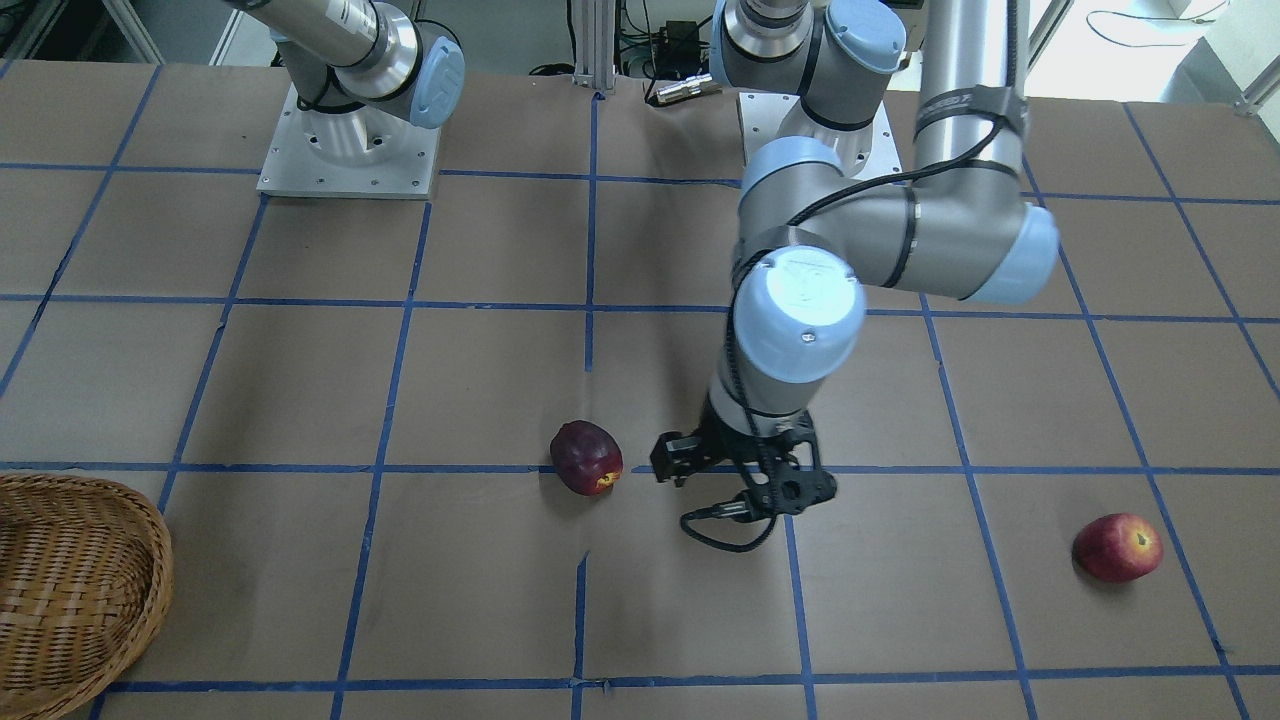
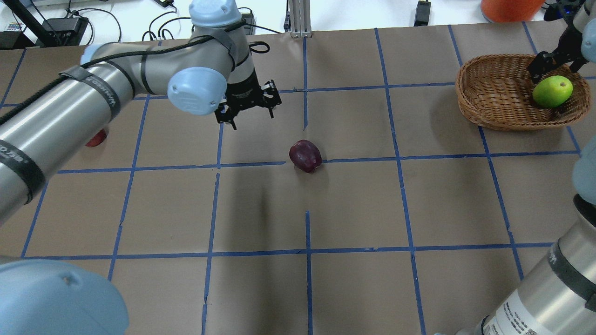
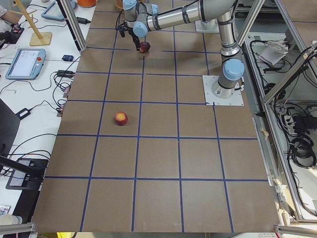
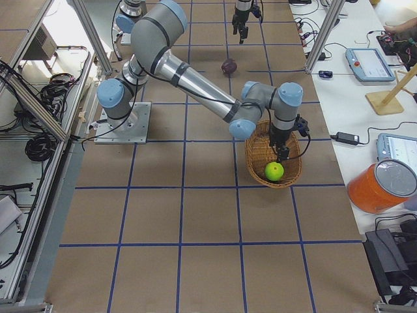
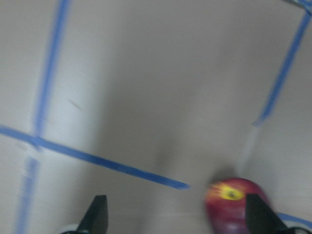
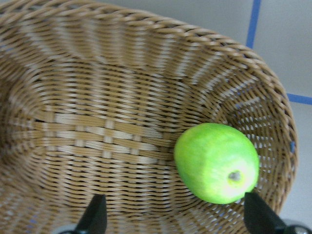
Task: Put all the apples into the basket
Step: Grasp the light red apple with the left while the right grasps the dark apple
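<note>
The lime-green apple (image 2: 552,91) lies in the wicker basket (image 2: 498,93) at the table's far right. My right gripper (image 2: 551,70) hangs just above it, open and empty; the right wrist view shows the apple (image 6: 217,163) on the basket floor (image 6: 97,122). The dark maroon apple (image 2: 305,156) sits on the paper near the table's middle. My left gripper (image 2: 247,109) is open and empty, a little to its left and farther back; the apple shows by one fingertip in the left wrist view (image 5: 234,204). The lighter red apple (image 1: 1117,547) lies far left, half hidden by my left arm in the overhead view (image 2: 96,138).
The table is brown paper with a blue tape grid. The two arm bases (image 1: 350,150) stand at its near edge. An orange bucket (image 4: 384,186) and tablet pendants (image 4: 370,64) sit on a side table beyond the basket.
</note>
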Controlling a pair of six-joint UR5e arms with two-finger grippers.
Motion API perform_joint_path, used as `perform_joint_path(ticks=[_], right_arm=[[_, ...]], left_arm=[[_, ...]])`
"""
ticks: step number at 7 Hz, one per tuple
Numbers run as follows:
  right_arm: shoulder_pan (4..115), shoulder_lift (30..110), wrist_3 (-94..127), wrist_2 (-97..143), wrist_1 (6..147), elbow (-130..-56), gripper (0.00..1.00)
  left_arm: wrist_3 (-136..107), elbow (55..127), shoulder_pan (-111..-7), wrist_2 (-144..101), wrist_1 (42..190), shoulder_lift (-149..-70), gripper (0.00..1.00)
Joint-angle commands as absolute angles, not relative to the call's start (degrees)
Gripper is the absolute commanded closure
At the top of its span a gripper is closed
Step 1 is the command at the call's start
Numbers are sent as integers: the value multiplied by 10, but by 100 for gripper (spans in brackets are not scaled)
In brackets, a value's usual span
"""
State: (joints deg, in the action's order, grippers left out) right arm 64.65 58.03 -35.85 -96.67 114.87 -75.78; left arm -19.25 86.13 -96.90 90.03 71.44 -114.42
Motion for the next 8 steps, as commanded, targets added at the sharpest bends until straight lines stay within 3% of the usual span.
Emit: perform_joint_path(ticks=[1,5,8], right_arm=[[734,660,-279,-955,1028,-759,0],[991,674,-29,-855,975,-781,0],[1060,665,-43,-855,1075,-886,0]], left_arm=[[46,854,-847,939,723,-1128,0],[447,853,-619,928,667,-1164,0],[523,844,-566,876,616,-1235,0]])
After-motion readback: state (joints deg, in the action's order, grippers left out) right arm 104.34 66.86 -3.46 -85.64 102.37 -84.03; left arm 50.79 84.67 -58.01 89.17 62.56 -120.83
